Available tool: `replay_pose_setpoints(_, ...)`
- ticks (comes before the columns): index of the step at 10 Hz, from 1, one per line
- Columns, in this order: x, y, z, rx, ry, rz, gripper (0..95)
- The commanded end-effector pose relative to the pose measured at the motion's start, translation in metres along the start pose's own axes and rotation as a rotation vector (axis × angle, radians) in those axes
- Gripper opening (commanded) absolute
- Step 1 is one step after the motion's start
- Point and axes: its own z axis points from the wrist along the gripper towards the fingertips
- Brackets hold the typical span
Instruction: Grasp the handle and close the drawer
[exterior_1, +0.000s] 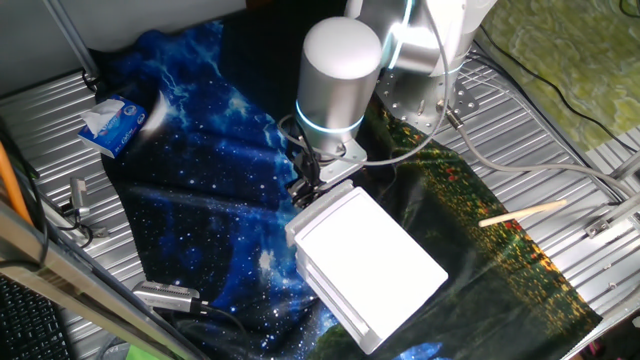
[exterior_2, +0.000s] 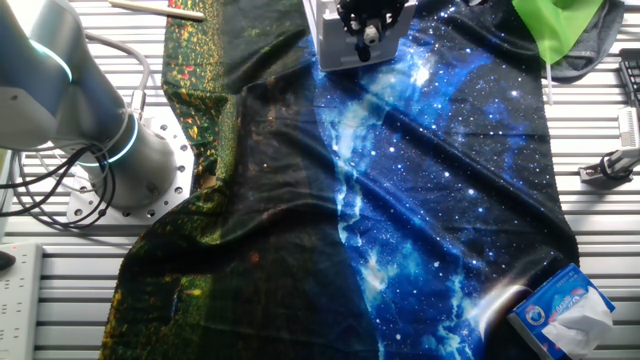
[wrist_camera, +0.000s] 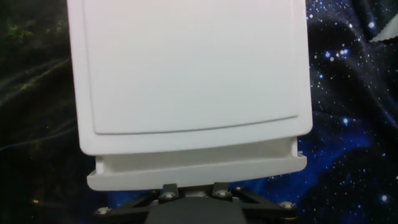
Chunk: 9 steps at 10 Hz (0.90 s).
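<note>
The gripper (wrist_camera: 189, 191) sits at six o'clock in the hand view, pressed against the drawer (wrist_camera: 196, 169), which juts only slightly beyond the cabinet top (wrist_camera: 186, 68). The handle is hidden behind the fingers, so whether they clamp it cannot be told. Smooth, matte white plastic with rounded corners rests on a wrinkled galaxy-print cloth (exterior_1: 200, 190).

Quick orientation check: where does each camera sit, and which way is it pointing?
One fixed view: high beside the table, looking down on the cabinet; the arm and part of the end effector show.
The other fixed view: overhead from the opposite side, the cabinet at the far edge; arm base and end effector show.
Hand view: on the hand, facing the drawer; finger bases show.
All three share the cabinet.
</note>
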Motion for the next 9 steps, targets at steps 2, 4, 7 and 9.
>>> replay_pose_setpoints(2, -0.004, 0.001, 0.0, -0.004, 0.001, 0.005, 0.0)
replay_pose_setpoints(4, -0.007, 0.002, 0.001, -0.002, 0.0, 0.009, 0.0)
replay_pose_setpoints(7, -0.013, 0.0, -0.005, -0.009, 0.008, 0.013, 0.0)
replay_pose_setpoints(9, -0.019, 0.0, -0.003, -0.006, 0.009, 0.021, 0.0)
